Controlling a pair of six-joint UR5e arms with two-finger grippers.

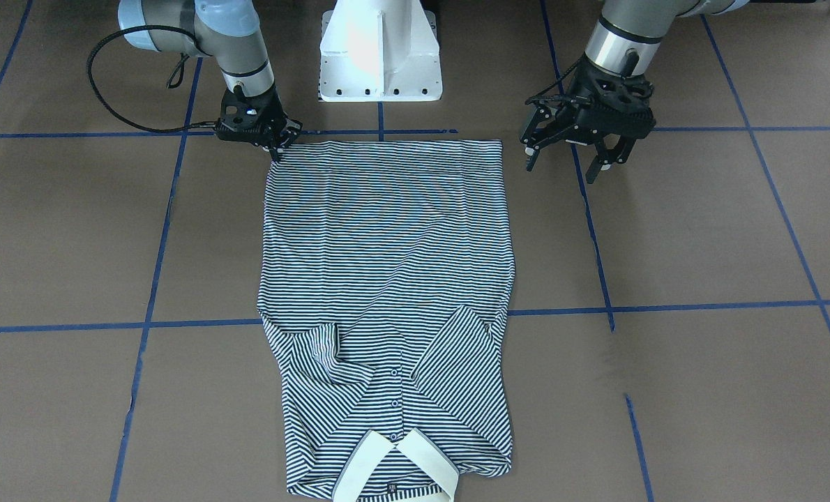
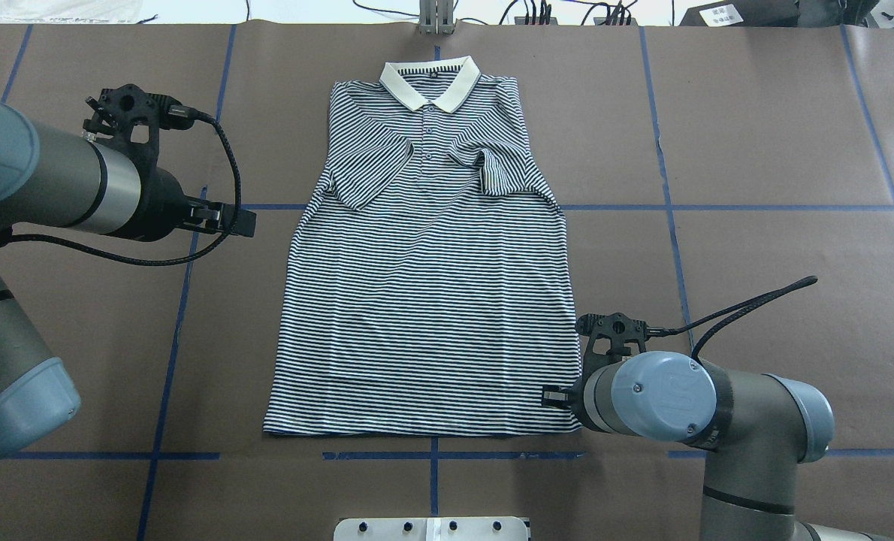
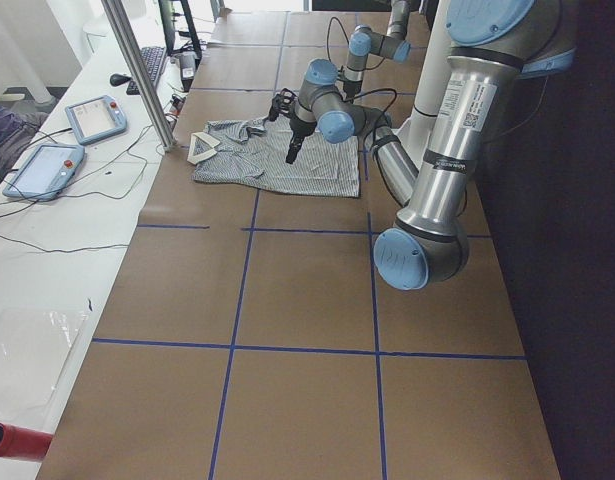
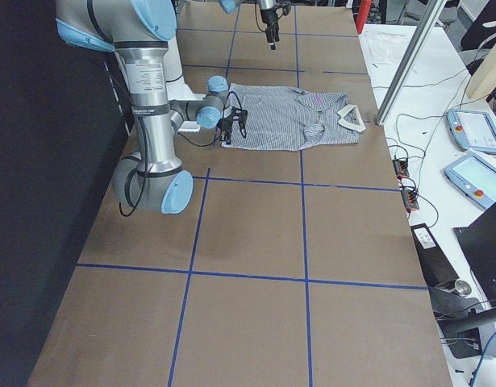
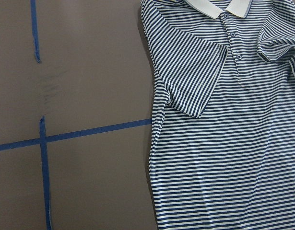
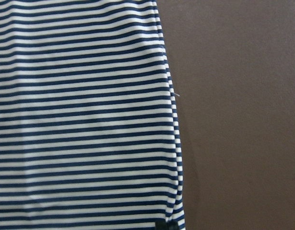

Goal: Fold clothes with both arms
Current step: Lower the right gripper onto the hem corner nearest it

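First, nearest you in the overhead view, lower right: right gripper point(image 2: 556, 396), fingers clenched on the hem corner of the polo shirt point(image 2: 428, 315). Centre frame: you see the shirt flat and front up on the brown table point(image 2: 777, 150), both sleeves point(image 2: 364, 169) folded in over the chest. Farther up, left of frame: left gripper point(image 2: 238, 218), jaws spread, holding nothing, apart from the shirt's side edge. Farthest, top centre: cream collar point(image 2: 430, 83).
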